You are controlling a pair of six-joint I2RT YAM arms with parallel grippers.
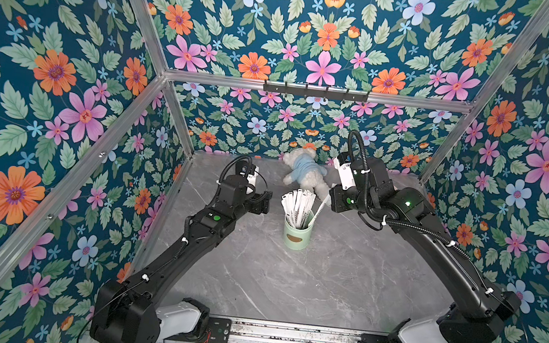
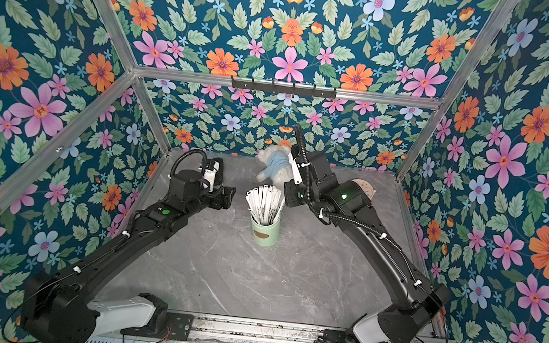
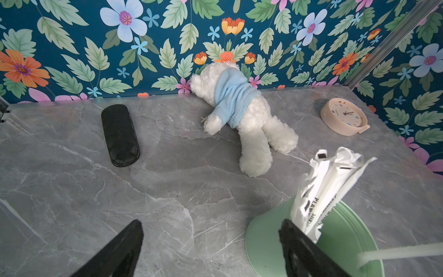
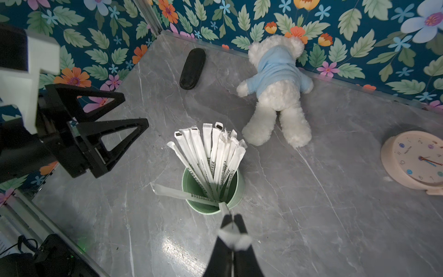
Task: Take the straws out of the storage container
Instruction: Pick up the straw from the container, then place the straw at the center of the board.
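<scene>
The storage container, a mint-green cup [image 1: 296,236] [image 2: 264,233] [image 4: 240,189], stands mid-table with a fan of white wrapped straws [image 1: 297,205] [image 2: 264,201] [image 4: 215,153] sticking out of it. My right gripper [image 4: 231,219] is shut on the upper end of one straw [image 4: 182,193] [image 1: 322,206], which slants from the jaws across the cup's mouth. My left gripper [image 3: 213,230] [image 4: 135,111] [image 1: 264,203] hangs open just left of the cup, holding nothing. In the left wrist view one of its fingers [image 3: 294,242] overlaps the cup wall [image 3: 263,239].
A white teddy bear in a blue shirt [image 1: 305,170] [image 3: 239,108] lies at the back wall behind the cup. A black oblong case [image 3: 119,134] [image 4: 193,68] lies at the back left. A round pinkish clock [image 3: 345,117] [image 4: 414,160] lies at the back right.
</scene>
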